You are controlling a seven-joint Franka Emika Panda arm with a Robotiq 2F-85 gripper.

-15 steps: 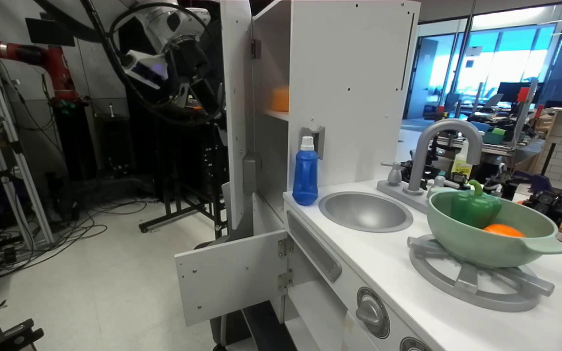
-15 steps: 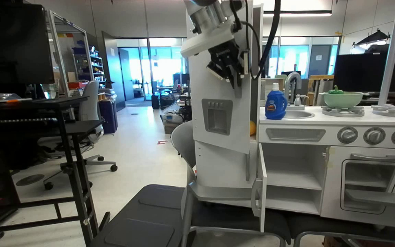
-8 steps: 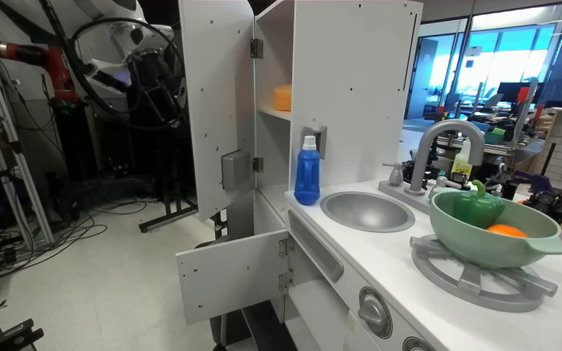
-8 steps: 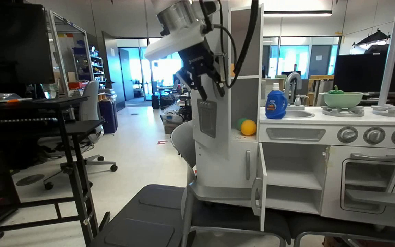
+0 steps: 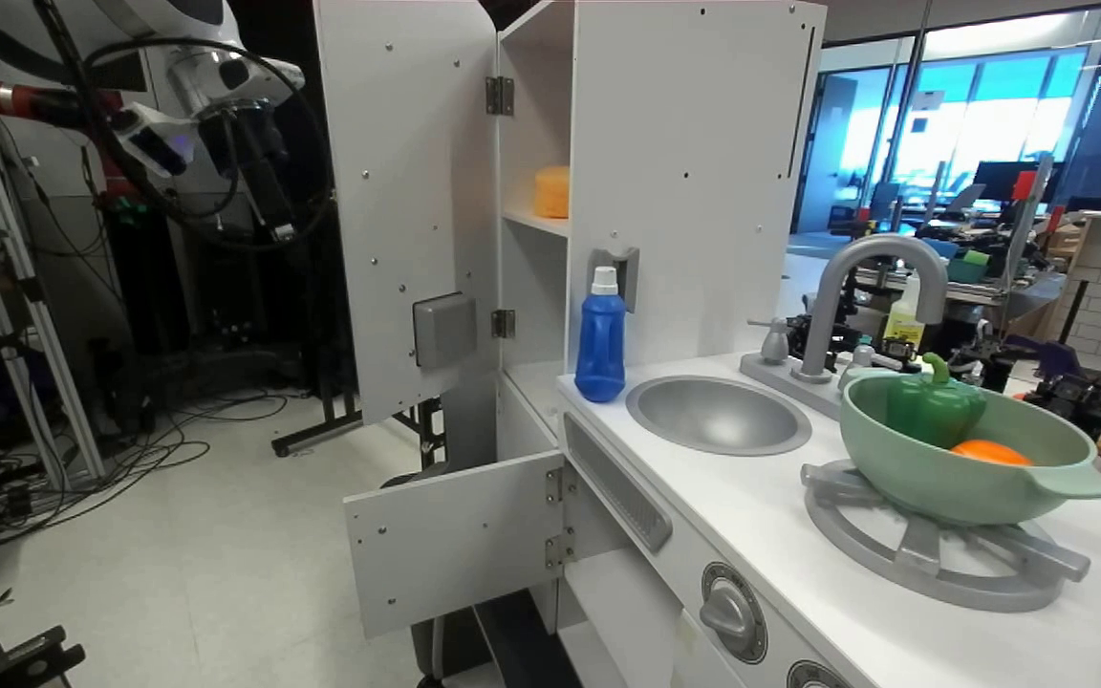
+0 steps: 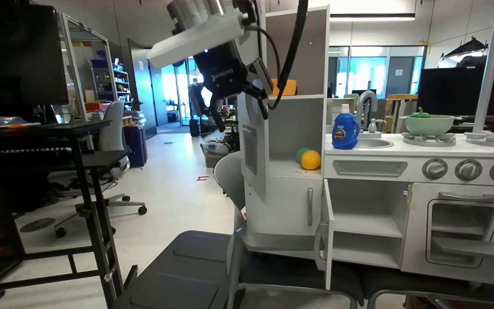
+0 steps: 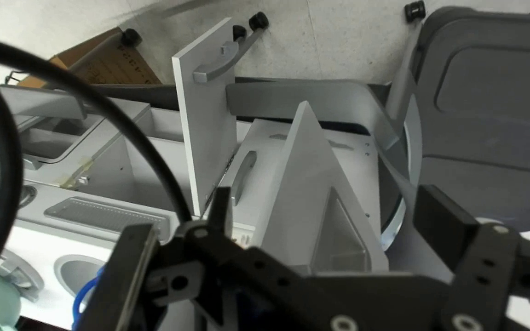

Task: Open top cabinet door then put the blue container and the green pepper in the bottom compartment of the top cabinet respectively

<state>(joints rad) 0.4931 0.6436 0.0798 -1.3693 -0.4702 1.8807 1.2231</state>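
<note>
Though whole in both exterior views, blue container (image 6: 344, 131) partial in wrist's, tool (image 6: 243, 120) agape.

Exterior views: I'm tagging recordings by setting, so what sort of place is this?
Probably a robotics lab rather than a home: the white kitchen unit looks like a toy, a red robot arm shows in the background, and a wheeled office chair stands on the floor.

White Panda arm (image 6: 200, 38), silver cylindrical joint (image 6: 191, 15), looping black cables (image 6: 296, 38); black Robotiq gripper (image 6: 243, 119) with white ROBOTIQ lettering (image 6: 222, 74), 2 blocky fingers (image 7: 444, 225) and round silver screws (image 7: 344, 323).
</note>
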